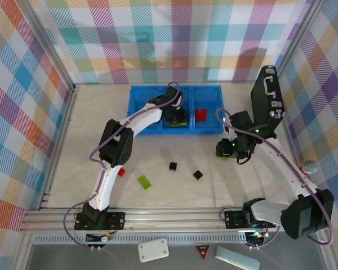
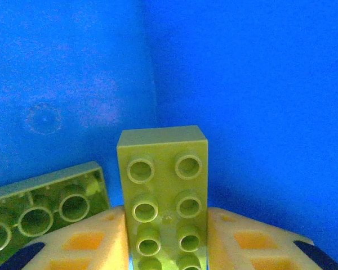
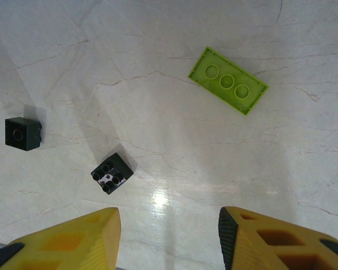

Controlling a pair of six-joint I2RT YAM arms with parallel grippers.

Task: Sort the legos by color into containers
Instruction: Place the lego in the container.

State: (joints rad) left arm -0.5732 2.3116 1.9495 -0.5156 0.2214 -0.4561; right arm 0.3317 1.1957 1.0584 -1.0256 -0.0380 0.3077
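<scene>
Lime brick [image 2: 163, 169] sits pinched in our left gripper [image 2: 166, 225] inside the blue bin [image 2: 242, 84]; our right gripper [image 3: 169, 216] gapes empty near it.

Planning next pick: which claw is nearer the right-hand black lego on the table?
Right. The right claw hovers open just beyond and right of that black lego; the left claw is farther off, inside the blue bin, gripping a lime lego.

bin [image 1: 141, 109] at table's [image 1: 231, 188] far side, loose legos [image 1: 173, 166] before it, case [image 1: 268, 98] right of it
</scene>
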